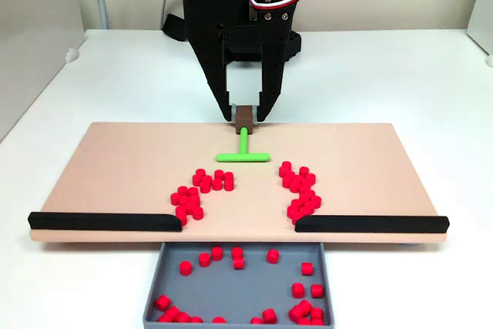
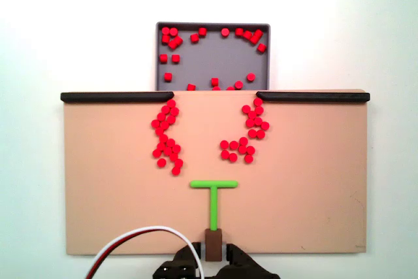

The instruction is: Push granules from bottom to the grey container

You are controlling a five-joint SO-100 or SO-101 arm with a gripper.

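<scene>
Two loose clusters of red granules lie on the beige board (image 1: 115,167), one left (image 1: 189,199) and one right (image 1: 302,194) in the front fixed view; they appear again as the left cluster (image 2: 167,142) and right cluster (image 2: 251,122) from above. The grey container (image 1: 231,287) (image 2: 215,57) sits against the board's gap between the strips and holds several scattered granules (image 2: 171,37). My gripper (image 1: 246,117) (image 2: 213,251) is shut on the brown handle of the green T-shaped pusher (image 1: 243,148) (image 2: 213,194). The pusher's bar stands apart from both clusters, centred between them.
Two black strips (image 1: 104,221) (image 1: 370,223) line the board's edge on either side of the gap to the container. The board rests on a white table (image 1: 400,75). A red-and-white cable (image 2: 130,240) loops beside the arm. A strip of bare board runs between the clusters.
</scene>
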